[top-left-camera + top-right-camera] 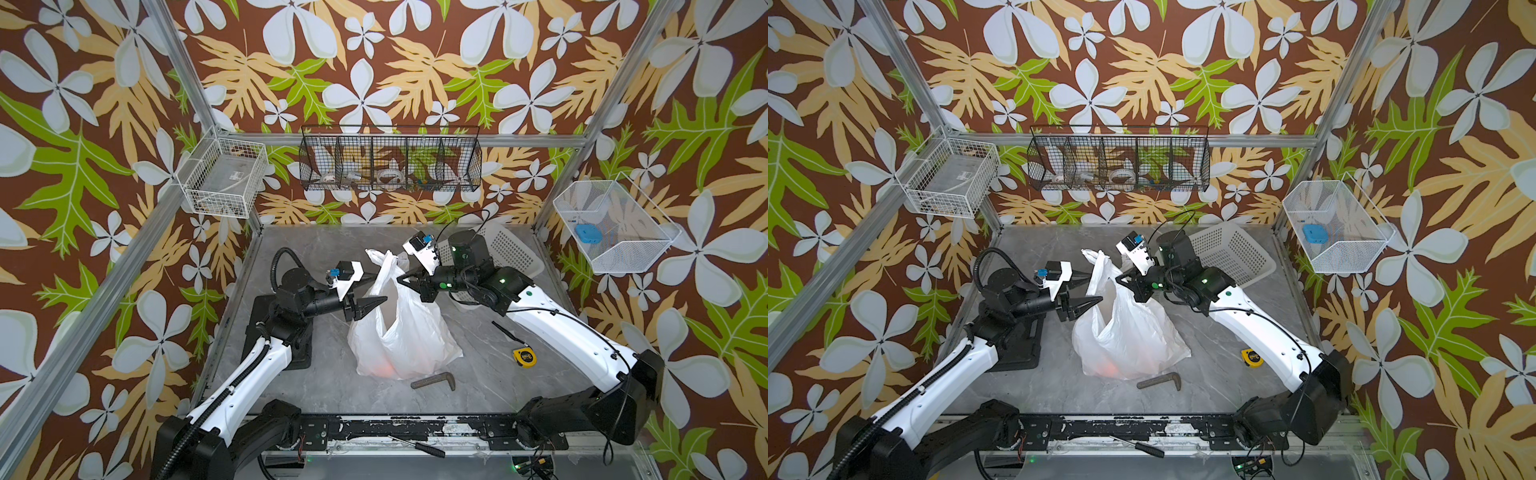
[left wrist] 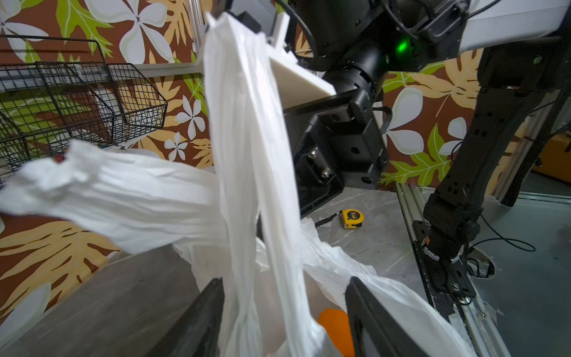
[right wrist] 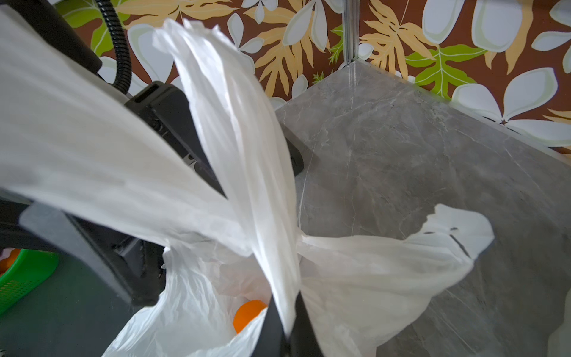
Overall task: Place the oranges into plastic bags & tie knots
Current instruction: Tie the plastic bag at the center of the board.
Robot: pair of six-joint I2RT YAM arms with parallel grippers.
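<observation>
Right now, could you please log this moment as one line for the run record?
left gripper: open, bag handle between fingers | right gripper: shut on bag handle | orange: inside plastic bag | knot: not tied

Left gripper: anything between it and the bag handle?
Nothing visible. The left gripper is open, and in its wrist view a handle of the bag runs between its fingers. The right gripper, shut on a handle, sits beyond it, not between.
</observation>
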